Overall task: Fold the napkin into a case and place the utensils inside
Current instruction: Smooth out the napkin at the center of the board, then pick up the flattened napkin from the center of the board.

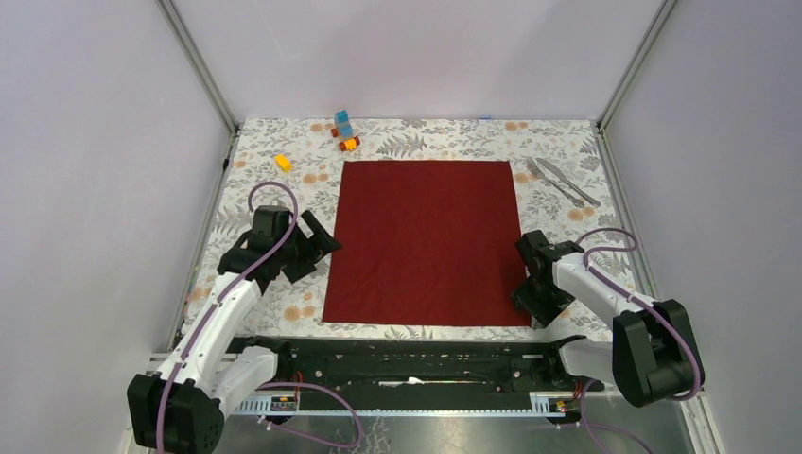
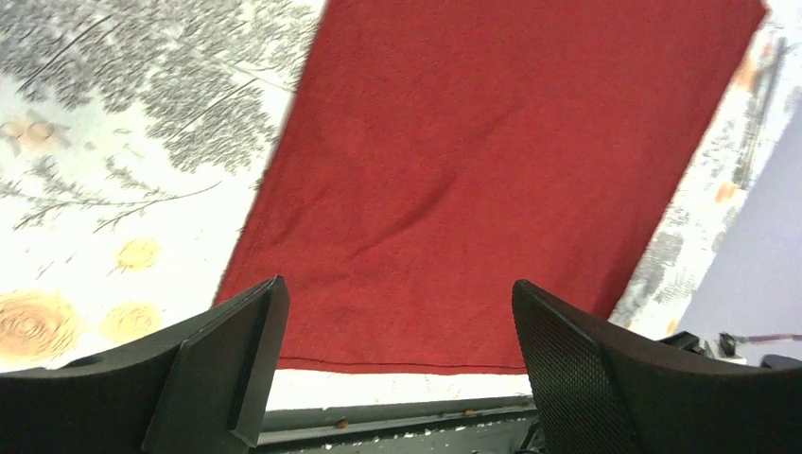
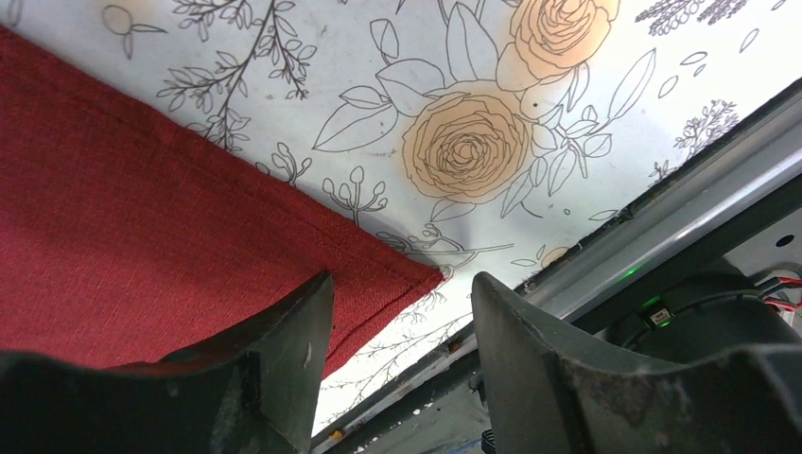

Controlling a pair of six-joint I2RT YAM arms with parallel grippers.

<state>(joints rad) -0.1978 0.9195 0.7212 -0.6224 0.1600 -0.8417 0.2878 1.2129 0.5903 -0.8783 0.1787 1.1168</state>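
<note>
From above, the floral tablecloth [image 1: 274, 312] is covering the whole work surface, boxed in by plain pale walls and slanting metal posts [image 1: 203, 66]. The napkin [image 1: 426, 241] is lying flat and unfolded as a dark red square in the middle of the frame. The fork [image 1: 553, 182] and knife [image 1: 570, 182] are resting side by side on the cloth at the upper right, apart from the napkin. A cluster of toy blocks [image 1: 345, 130] is sitting near the top centre, and a yellow block [image 1: 282, 163] is lying to its lower left. The left gripper [image 1: 322, 253] is hovering just beside the napkin's left edge; the right gripper [image 1: 528, 301] is reaching down at its lower right corner. A black rail [image 1: 407, 364] is running along the bottom.

In the left wrist view, the left gripper [image 2: 397, 287] is holding its jaws spread wide with nothing between them, and the napkin [image 2: 492, 161] is filling the centre and upper right. Patterned tablecloth [image 2: 123, 189] is showing at the left.

In the right wrist view, the right gripper [image 3: 402, 284] is standing with jaws apart and gripping nothing, the napkin's [image 3: 142, 246] corner lying flat on the table in the gap between them. A printed rose is showing at the upper centre, and the rail [image 3: 662, 246] is crossing the lower right.
</note>
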